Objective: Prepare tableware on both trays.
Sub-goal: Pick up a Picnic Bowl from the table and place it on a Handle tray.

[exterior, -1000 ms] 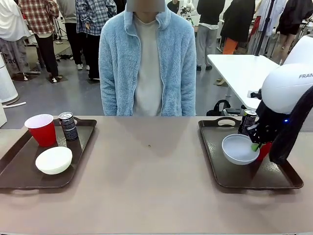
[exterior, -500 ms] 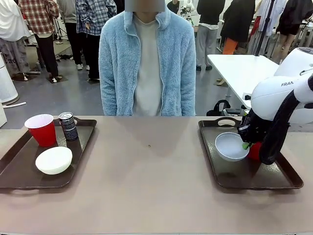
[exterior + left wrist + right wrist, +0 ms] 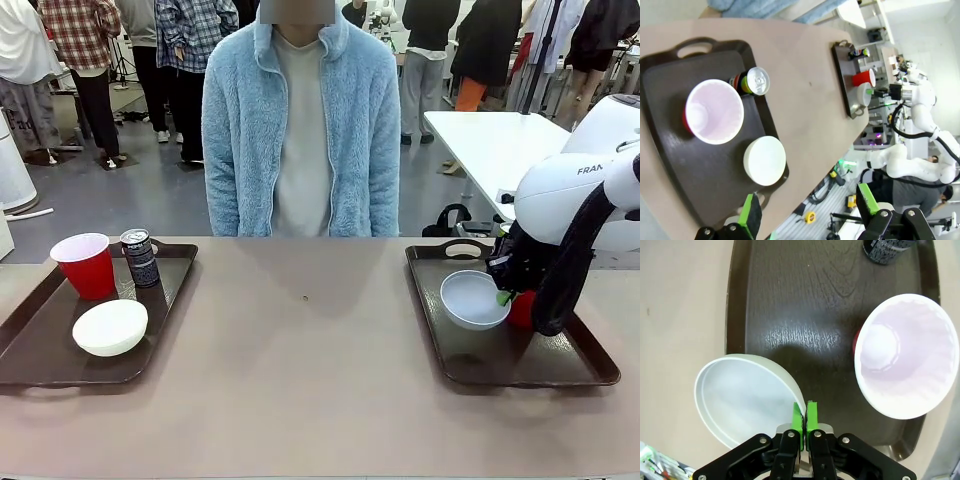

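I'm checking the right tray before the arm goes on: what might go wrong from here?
The right gripper pinches the pale grey bowl only by its rim, held tilted above the right tray; such a thin hold may let it slip or swing.

The red cup stands close beside the bowl, so lowering or turning it may knock the cup over.

The drink can stands farther back, less at risk.

Person in blue fleece jacket (image 3: pixel 300 130) stands behind tan table (image 3: pixel 300 390).
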